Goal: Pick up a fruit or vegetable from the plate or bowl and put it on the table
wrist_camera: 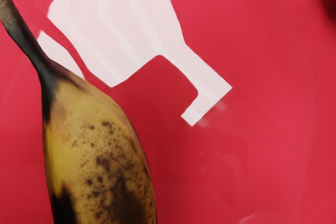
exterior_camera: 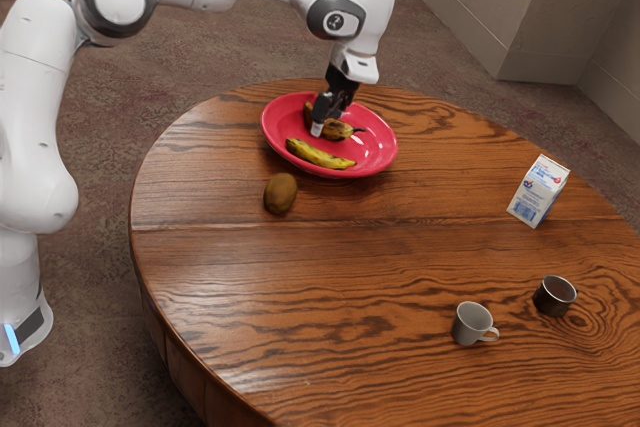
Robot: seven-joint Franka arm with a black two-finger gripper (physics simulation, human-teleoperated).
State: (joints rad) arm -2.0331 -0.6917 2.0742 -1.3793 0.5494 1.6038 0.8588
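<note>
Well, my pincer (exterior_camera: 322, 124) is low over the red plate (exterior_camera: 373, 148), at the spotted banana (wrist_camera: 100, 156) lying in it; whether I'm clamped on it, I can't tell. That plate also holds the yellower banana (exterior_camera: 319, 154), with a kiwi (exterior_camera: 281, 193) just beside it.

A room resembling a dining area, whether in a home or elsewhere unclear: 1 round wooden table (exterior_camera: 330, 267) set with a red plate (exterior_camera: 375, 149) of bananas (exterior_camera: 319, 155), a carton (exterior_camera: 538, 190) and 2 cups (exterior_camera: 470, 325), on mottled brown floor (exterior_camera: 110, 317) near plain, pale walls (exterior_camera: 545, 27).
</note>
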